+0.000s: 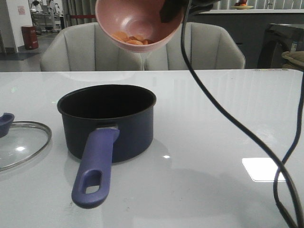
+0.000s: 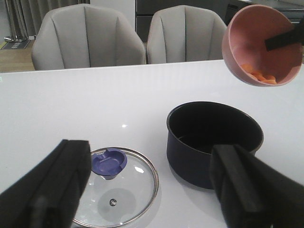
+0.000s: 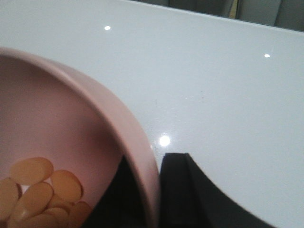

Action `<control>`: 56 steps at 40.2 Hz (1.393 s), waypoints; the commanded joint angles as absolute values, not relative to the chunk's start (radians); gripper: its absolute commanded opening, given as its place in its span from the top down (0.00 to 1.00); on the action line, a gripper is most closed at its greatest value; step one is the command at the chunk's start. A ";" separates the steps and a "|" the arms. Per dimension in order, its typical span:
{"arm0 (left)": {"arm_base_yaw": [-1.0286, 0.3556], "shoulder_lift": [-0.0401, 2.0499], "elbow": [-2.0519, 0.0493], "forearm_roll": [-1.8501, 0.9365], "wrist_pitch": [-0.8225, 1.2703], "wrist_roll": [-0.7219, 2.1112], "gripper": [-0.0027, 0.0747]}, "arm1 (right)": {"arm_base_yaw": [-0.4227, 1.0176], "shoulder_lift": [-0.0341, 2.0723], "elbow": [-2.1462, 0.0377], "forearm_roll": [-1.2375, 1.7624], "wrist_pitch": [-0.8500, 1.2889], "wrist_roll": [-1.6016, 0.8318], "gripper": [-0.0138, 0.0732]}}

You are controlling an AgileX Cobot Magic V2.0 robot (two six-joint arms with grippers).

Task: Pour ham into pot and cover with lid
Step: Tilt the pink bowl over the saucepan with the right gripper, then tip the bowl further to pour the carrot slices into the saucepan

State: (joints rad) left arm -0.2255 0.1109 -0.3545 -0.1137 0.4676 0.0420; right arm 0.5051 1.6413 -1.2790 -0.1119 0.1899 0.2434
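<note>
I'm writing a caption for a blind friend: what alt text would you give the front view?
A tilted pink bowl holding orange ham slices hangs in the air above an empty dark navy saucepan on a white table. The saucepan's purple-blue handle points toward the camera, and a glass lid lies flat to its left. Black cables hang at the right.

A glossy white table [image 1: 213, 118] carries two things. The dark navy saucepan with a black inside [image 1: 111, 121] stands upright near the middle, its long purple-blue slotted handle [image 1: 95, 168] pointing toward about 6 o'clock in the front view. At the pot's 9 o'clock, just beside it but apart, the round clear glass lid with a thin metal rim [image 1: 21, 142] lies flat, its purple-blue knob [image 2: 109, 163] up.
</note>
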 commanded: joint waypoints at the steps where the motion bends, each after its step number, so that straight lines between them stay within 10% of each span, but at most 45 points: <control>1: -0.233 0.122 -0.382 -0.119 0.391 0.041 0.24 | 0.506 1.590 -1.318 0.162 0.087 -0.061 0.68; 10: -0.233 0.122 -0.382 -0.119 0.391 0.041 0.24 | 0.542 1.608 -1.318 0.492 -0.041 -0.525 0.68; 56: -0.233 0.122 -0.382 -0.119 0.391 0.041 0.24 | 0.568 1.721 -1.066 -0.147 -0.948 -0.572 0.68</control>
